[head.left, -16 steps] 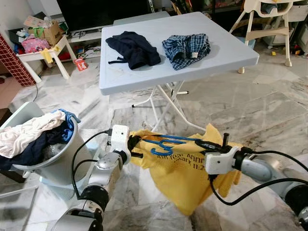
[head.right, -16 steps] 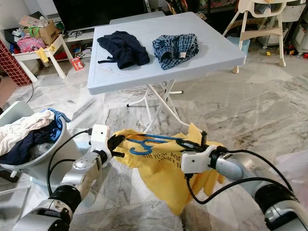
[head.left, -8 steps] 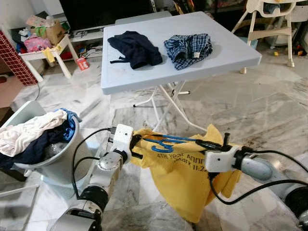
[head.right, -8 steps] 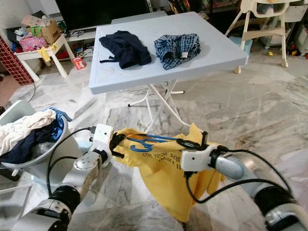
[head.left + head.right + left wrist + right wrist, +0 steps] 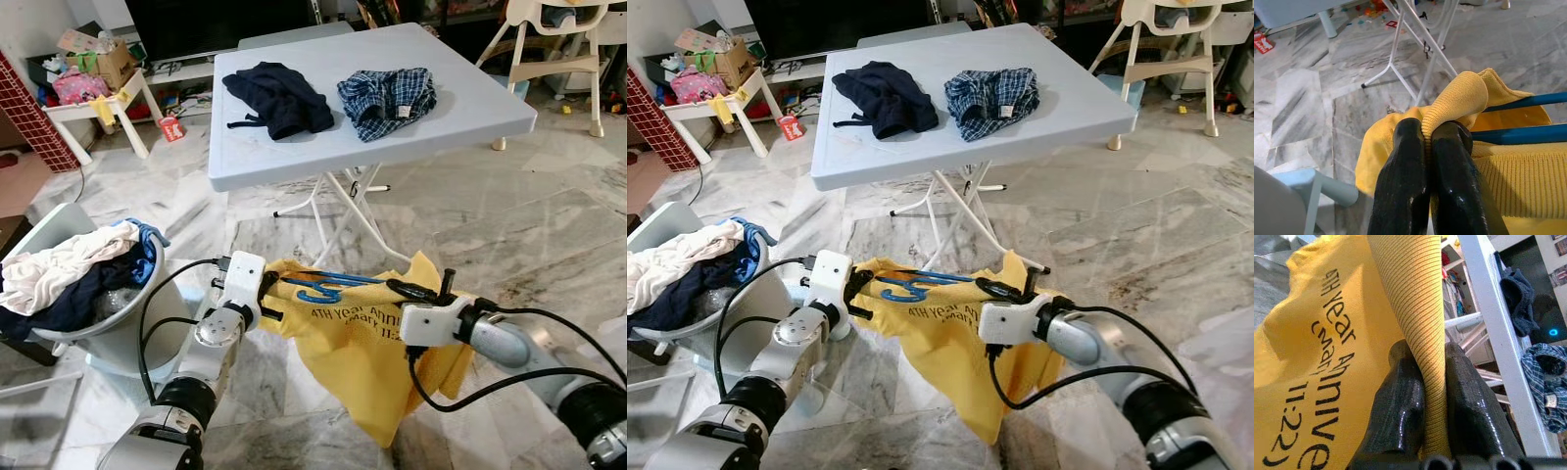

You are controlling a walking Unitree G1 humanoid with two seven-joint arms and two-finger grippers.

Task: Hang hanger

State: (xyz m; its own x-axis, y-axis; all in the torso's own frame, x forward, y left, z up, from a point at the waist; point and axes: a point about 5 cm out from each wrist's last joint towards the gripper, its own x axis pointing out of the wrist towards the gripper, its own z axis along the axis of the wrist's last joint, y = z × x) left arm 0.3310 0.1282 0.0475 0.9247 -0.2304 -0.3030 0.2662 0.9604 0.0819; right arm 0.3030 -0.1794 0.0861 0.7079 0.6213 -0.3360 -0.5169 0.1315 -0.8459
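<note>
Shirt: yellow shirt (image 5: 377, 357) with black print, stretched between both grippers above the marble floor (image 5: 549, 225), lower part hanging free.
Hanger: blue hanger (image 5: 328, 285) lying across the top of the shirt between the two grippers, hook curled near the middle; seems already threaded into the shirt, though how fully is hard to tell.
Left gripper: left gripper (image 5: 1426, 144) clenched on a ribbed edge of the shirt, right beside the hanger's blue bars.
Right gripper: right gripper (image 5: 1423, 367) clamped on another ribbed fold of the shirt at the opposite end.
Bench: grey folding bench (image 5: 265, 157) ahead, carrying a dark garment (image 5: 277, 98) and a checked garment (image 5: 387, 98); both apart from the grippers.
Basket: laundry basket (image 5: 122, 328) at the robot's left, heaped with clothes.
Done so far: shirt lifted, hanger judged to be seated in it, load carried by both grippers.
Left to do: no rail or hook in sight to hang on; probably needs carrying to one, then the hanger's hook set over it and both grips let go.
Progress: judged about midway.
</note>
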